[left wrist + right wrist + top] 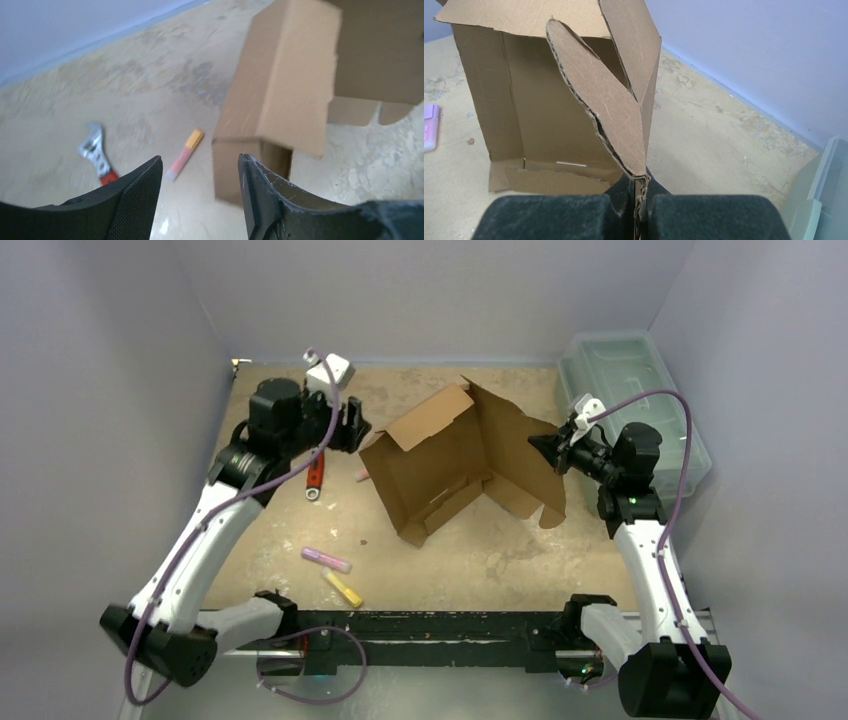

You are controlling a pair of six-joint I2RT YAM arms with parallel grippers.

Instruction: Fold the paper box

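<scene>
The paper box (440,465) is brown die-cut cardboard, half raised in the middle of the table with flaps standing up. My right gripper (552,448) is shut on the edge of its right-hand flap (616,112); the cardboard is pinched between the pads (639,192). My left gripper (355,430) hovers just left of the box, jaws apart with nothing between them. In the left wrist view the box's corner wall (280,95) stands just beyond the right finger (260,195).
A red-handled wrench (314,478) lies left of the box. A pink marker (326,559) and a yellow one (343,589) lie near the front. An orange-capped marker (185,154) lies by the box. A pale-green plastic bin (630,390) stands at the back right.
</scene>
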